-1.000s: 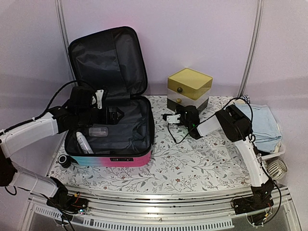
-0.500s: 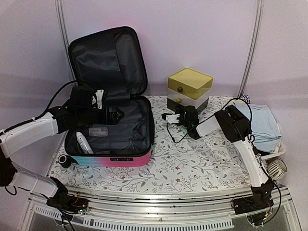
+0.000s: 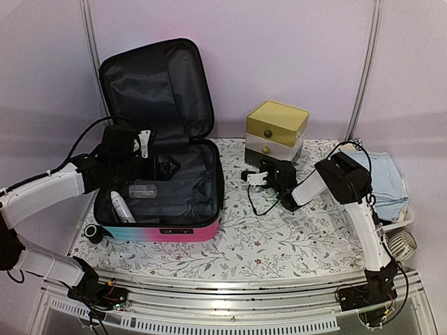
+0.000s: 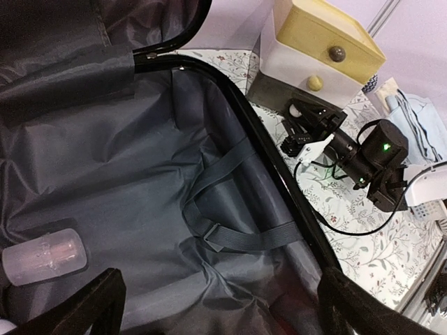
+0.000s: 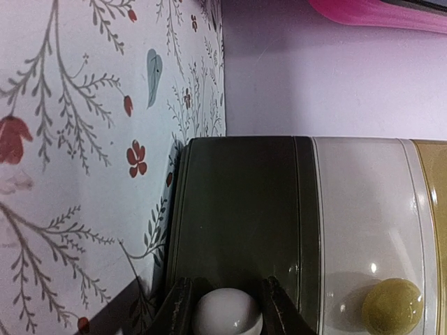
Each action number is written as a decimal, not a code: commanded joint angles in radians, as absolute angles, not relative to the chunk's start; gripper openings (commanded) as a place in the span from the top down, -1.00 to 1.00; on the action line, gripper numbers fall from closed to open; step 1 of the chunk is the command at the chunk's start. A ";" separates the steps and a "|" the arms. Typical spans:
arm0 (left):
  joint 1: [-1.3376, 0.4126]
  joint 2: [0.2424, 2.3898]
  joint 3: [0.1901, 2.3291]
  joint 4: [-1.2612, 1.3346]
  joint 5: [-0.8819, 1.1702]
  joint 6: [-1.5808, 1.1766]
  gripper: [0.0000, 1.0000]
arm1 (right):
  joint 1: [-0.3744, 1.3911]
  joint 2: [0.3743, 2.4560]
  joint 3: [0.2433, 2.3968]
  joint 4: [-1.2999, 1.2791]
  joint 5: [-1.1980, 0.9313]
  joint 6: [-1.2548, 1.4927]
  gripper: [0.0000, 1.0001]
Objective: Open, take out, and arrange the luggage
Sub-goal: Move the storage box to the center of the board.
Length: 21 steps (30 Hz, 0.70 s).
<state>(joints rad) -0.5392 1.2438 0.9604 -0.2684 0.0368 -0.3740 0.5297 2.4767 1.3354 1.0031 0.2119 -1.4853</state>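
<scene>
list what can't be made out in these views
- Right wrist: white knob, lower part cut by bottom edge.
- Top view: that knob, hidden behind right claw.
- Top view: part of luggage floor, under left arm.
- Top view: basket contents, under blue cloth.

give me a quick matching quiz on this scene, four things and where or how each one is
1 suitcase
2 left gripper
3 right gripper
4 blue cloth

a closed on the white knob
b lying at the far right
c lid up, open
d open, hovering over the suitcase

Pairs: 1-c, 2-d, 3-a, 4-b
</scene>
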 commanded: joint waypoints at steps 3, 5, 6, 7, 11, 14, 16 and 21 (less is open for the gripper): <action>-0.532 1.235 0.978 -0.252 0.047 -0.379 -0.97 | 0.528 2.460 1.203 0.984 0.229 -1.454 0.83; -0.531 1.235 0.977 -0.252 0.047 -0.379 -0.97 | 0.534 2.445 1.147 1.004 0.222 -1.448 0.83; -0.532 1.235 0.977 -0.252 0.048 -0.378 -0.97 | 0.536 2.438 1.129 1.017 0.219 -1.445 0.84; -0.532 1.235 0.977 -0.250 0.048 -0.379 -0.97 | 0.539 2.432 1.111 1.029 0.218 -1.446 0.84; -0.532 1.236 0.980 -0.249 0.052 -0.379 -0.97 | 0.547 2.409 1.052 1.064 0.216 -1.441 0.84; -0.533 1.233 0.978 -0.249 0.052 -0.378 -0.97 | 0.549 2.393 1.018 1.074 0.213 -1.435 0.84; -0.532 1.233 0.976 -0.249 0.052 -0.380 -0.97 | 0.551 2.384 1.002 1.080 0.212 -1.434 0.85; -0.532 1.230 0.971 -0.247 0.054 -0.382 -0.96 | 0.565 2.359 0.955 1.097 0.200 -1.436 0.86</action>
